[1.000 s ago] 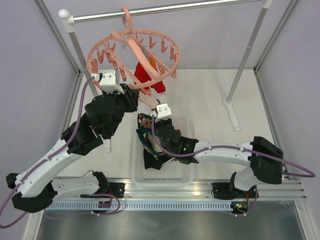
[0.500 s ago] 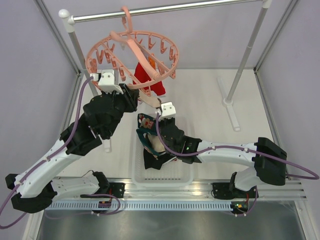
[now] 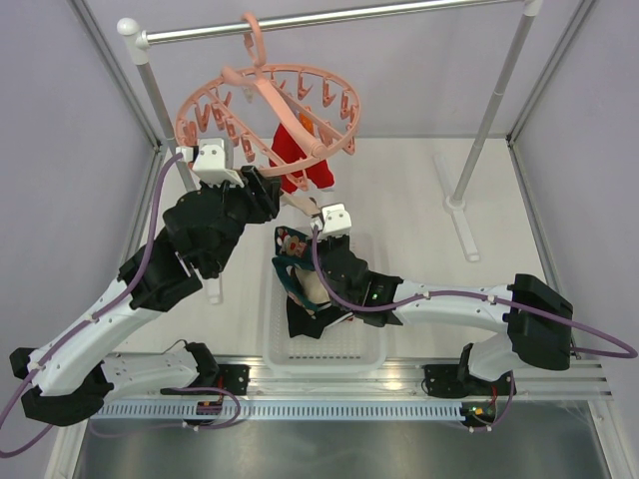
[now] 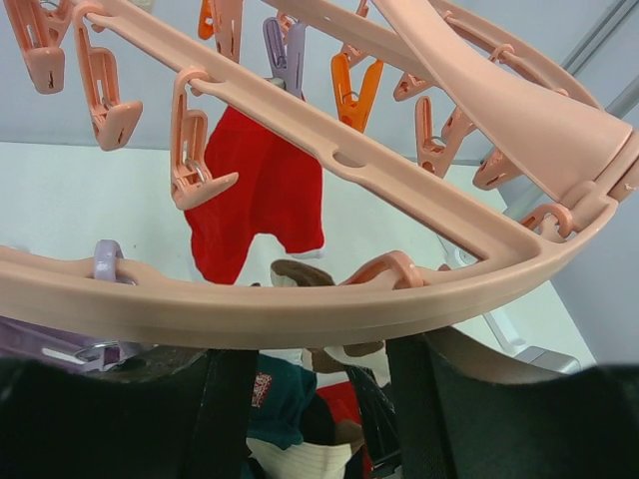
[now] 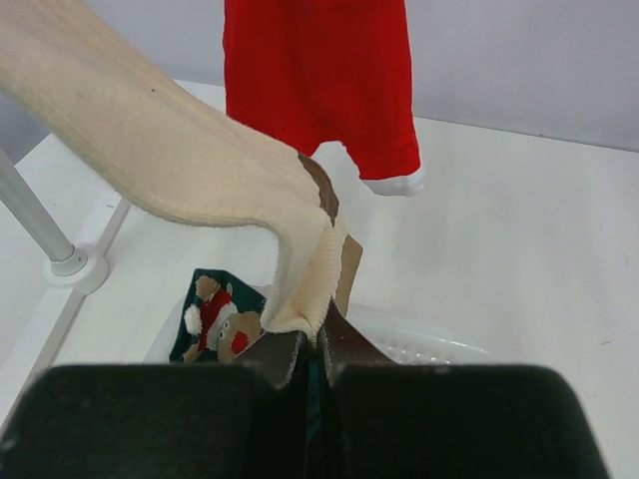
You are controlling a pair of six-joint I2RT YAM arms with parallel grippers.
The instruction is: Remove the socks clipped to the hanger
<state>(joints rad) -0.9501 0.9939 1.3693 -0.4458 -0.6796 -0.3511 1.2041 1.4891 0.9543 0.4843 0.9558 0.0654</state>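
**Handling.** We judge the socks to be light, limp and stretchy. Nothing here can break, but the cloth gives before it lets go. A pull will likely draw a sock long and tip the hanger (image 4: 300, 309) on its hook before anything comes free. The hanger looks like thin, stiff plastic and hangs from the rail (image 3: 329, 18), so we expect it to swing. The best hold in our view is a pinch at the ribbed cuff, where the knit is thick and should not slip. The pull should go down and away from the clip, with the other arm steadying the ring or squeezing the clip.

**Where things are.** A beige sock (image 5: 200, 170) with a brown heel runs stretched from the ring side down to the right pincer. We cannot tell whether its far end sits in a clip. The red socks (image 5: 319, 80) hang clipped under the ring, behind it. A teal patterned sock (image 5: 215, 314) lies in the white basket (image 5: 429, 344) below.

**Right pincer** (image 5: 312, 339). It is clenched on the ribbed cuff of the beige sock. The fingers all but meet, with cloth bunched between them.

**Left pincer** (image 4: 319, 354). Its jaws stand apart, close under the near rim of the ring. One clip (image 4: 391, 267) sits just above the gap. We see nothing pinched, and we cannot tell whether a finger touches the rim.
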